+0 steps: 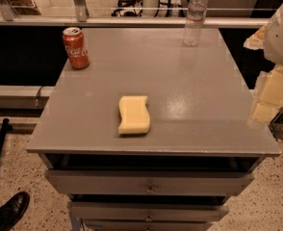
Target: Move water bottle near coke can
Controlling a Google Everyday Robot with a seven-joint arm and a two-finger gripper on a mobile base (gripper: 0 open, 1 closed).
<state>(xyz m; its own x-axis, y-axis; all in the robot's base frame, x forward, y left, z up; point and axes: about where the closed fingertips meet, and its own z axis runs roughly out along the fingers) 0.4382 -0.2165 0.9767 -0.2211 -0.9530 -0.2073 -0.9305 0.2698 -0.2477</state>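
The grey worktop (199, 105) carries everything, with the robot's hand (266, 105) hanging at its right edge, level with the middle of the surface and holding nothing. The hand is wide open. The water bottle (195, 18) stands upright at the far edge, beyond the hand and somewhat to its left, well apart from it. A yellow sponge (133, 114) lies flat to the left of the hand, nearer than the bottle. The coke can (75, 48) stands upright farthest from the hand, at the far left corner, well apart from the bottle.

The step in hand looks like the approach, with no grasp made yet. The next move likely calls for reaching forward to the bottle and closing around its ribbed body low enough that it stays upright.
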